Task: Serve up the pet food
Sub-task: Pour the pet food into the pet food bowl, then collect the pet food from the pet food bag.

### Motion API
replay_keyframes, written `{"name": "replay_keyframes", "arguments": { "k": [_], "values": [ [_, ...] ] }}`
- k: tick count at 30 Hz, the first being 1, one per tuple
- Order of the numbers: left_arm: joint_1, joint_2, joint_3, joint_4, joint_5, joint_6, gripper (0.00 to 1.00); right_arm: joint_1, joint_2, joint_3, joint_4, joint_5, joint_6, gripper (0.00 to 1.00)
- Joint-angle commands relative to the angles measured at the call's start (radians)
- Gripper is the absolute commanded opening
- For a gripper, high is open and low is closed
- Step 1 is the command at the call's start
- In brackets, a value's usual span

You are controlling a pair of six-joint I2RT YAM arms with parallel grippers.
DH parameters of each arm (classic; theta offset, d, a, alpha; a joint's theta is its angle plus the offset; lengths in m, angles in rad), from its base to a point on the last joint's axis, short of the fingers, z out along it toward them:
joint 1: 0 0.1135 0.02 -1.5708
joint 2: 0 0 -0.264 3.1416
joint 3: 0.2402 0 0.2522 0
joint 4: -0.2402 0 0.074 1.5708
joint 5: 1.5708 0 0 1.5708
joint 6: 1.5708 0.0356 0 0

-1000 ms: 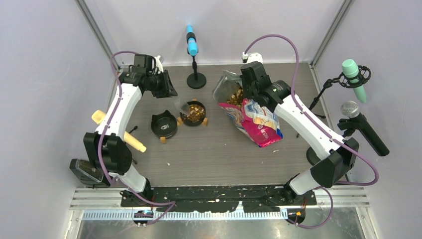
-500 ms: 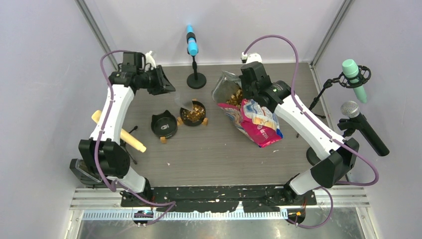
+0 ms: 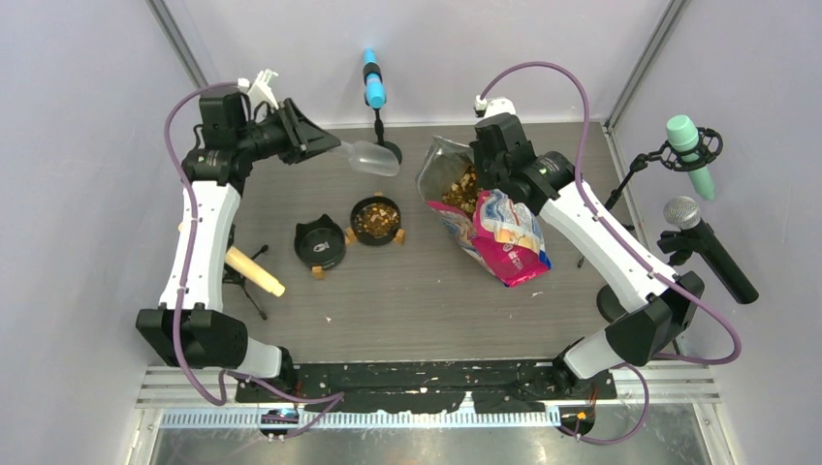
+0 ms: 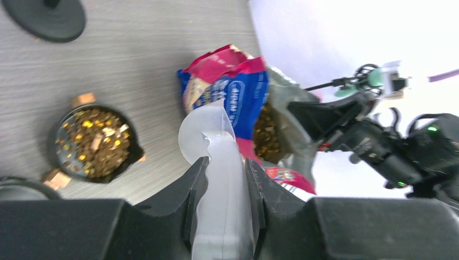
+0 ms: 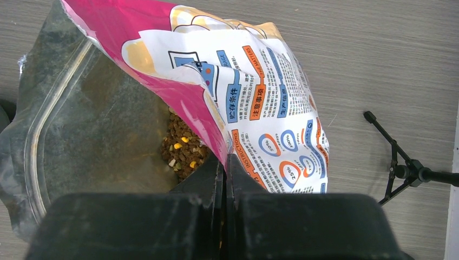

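Top external: left gripper, clamped on the clear plastic scoop, has lifted away from the round black bowl of brown kibble (served); right gripper pinches the pink printed bag.

LEFT ARM LIFTS AWAY: The left gripper has risen and drawn back, carrying the clear plastic scoop that it grips by the handle. A second ago the scoop's cup hung tipped with the small black round bowl of brown kibble pellets just to its right. Now the bowl and kibble lie apart from the cup, on its near side. The cup is stretched out level, its tip over the black round base of the microphone stand. The white left arm has unfolded, its elbow drawn closer to the table's near edge.
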Motion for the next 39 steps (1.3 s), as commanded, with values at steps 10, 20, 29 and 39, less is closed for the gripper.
{"name": "replay_keyframes", "arguments": {
  "k": [10,20,29,39],
  "values": [
    [-0.084,-0.063,-0.013,0.399,0.178,-0.261,0.00,-0.002,-0.043,0.037,0.033,-0.021,0.005,0.05],
    [-0.235,0.011,0.009,0.276,0.058,-0.112,0.00,-0.002,-0.046,0.031,0.037,-0.015,0.010,0.05],
    [-0.414,0.179,0.147,0.118,-0.195,0.047,0.00,-0.002,-0.040,0.025,0.044,-0.013,0.006,0.05],
    [-0.544,0.275,0.154,0.211,-0.404,0.019,0.00,-0.004,-0.052,0.000,0.049,0.006,0.009,0.05]
  ]
}}
